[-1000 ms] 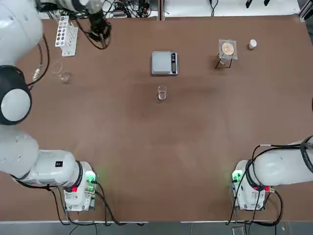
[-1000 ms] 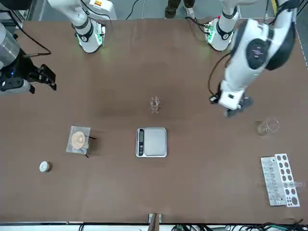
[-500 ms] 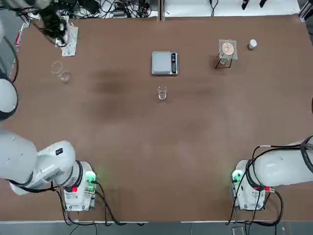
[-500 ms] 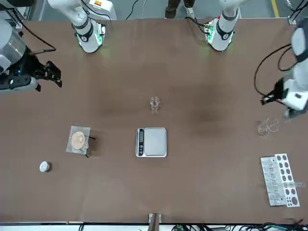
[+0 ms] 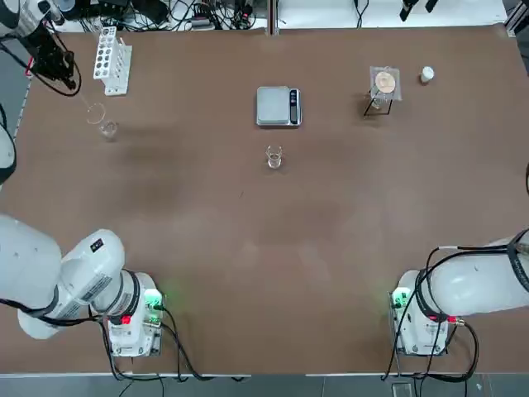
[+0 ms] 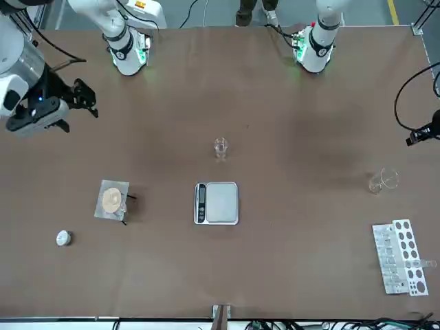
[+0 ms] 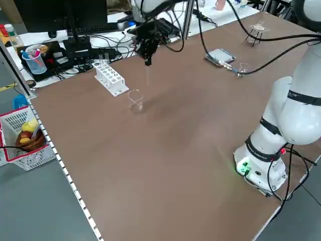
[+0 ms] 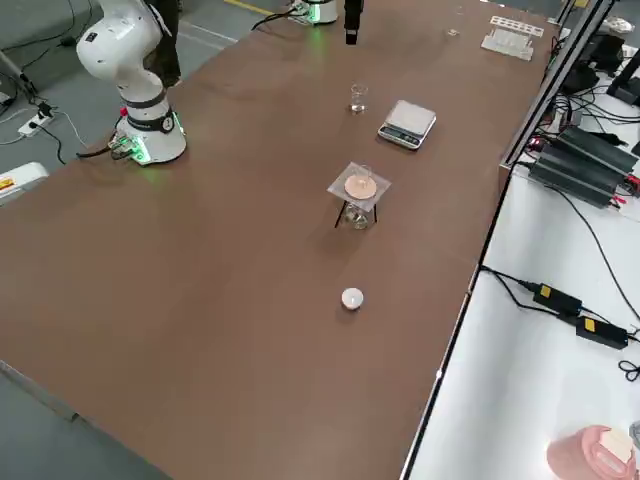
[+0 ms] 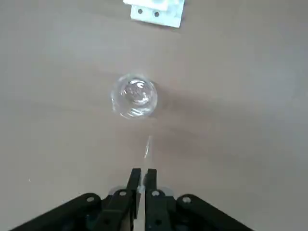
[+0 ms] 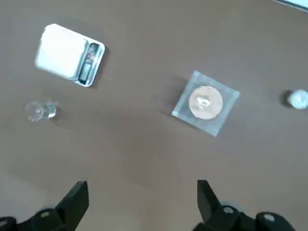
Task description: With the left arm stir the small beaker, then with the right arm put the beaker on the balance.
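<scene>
One small beaker (image 5: 274, 157) stands upright, mouth up.

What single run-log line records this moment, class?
left gripper: shut on stirring rod, near large glass vessel | right gripper: open, hovering | small beaker: off balance

1. The top view looks straight down on the table (image 5: 248, 248), arm bases at its lower edge.
2. The front view faces them from across.
3. Side views look diagonally from raised corners.
4. Wrist views look down, nearer; the top and right wrist views share the balance (image 5: 278, 107).
</scene>
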Motion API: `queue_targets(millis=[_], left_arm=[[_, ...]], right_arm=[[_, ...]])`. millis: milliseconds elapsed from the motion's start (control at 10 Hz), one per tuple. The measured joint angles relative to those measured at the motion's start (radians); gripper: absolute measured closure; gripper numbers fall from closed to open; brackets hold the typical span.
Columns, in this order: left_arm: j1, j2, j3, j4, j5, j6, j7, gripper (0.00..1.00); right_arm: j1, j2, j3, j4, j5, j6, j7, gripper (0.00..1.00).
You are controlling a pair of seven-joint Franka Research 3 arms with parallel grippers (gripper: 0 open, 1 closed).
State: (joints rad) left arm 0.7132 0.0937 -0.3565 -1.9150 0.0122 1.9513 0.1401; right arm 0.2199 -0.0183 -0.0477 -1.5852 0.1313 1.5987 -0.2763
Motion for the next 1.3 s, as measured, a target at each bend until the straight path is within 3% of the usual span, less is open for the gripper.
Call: queue_targets(millis=[200, 600, 900, 1300], left_arm=[[0.051, 0.058, 0.002, 0.005, 0.000, 0.061, 0.073, 0.93], [0.055, 0.115, -0.003, 0.010, 0.000, 0.117, 0.080, 0.93], [0.055, 0.177, -0.003, 0.009, 0.001, 0.160, 0.082, 0.93], [0.080, 0.252, 0.001, 0.010, 0.009, 0.213, 0.131, 0.93]], right_arm=[[0.035, 0.017, 0.001, -0.033, 0.047, 0.077, -0.124, 0.00], [0.141, 0.100, 0.003, -0.145, 0.152, 0.355, -0.234, 0.00], [0.199, 0.106, 0.003, -0.268, 0.324, 0.543, -0.391, 0.00], [0.255, 0.105, 0.003, -0.442, 0.621, 0.828, -0.795, 0.00]])
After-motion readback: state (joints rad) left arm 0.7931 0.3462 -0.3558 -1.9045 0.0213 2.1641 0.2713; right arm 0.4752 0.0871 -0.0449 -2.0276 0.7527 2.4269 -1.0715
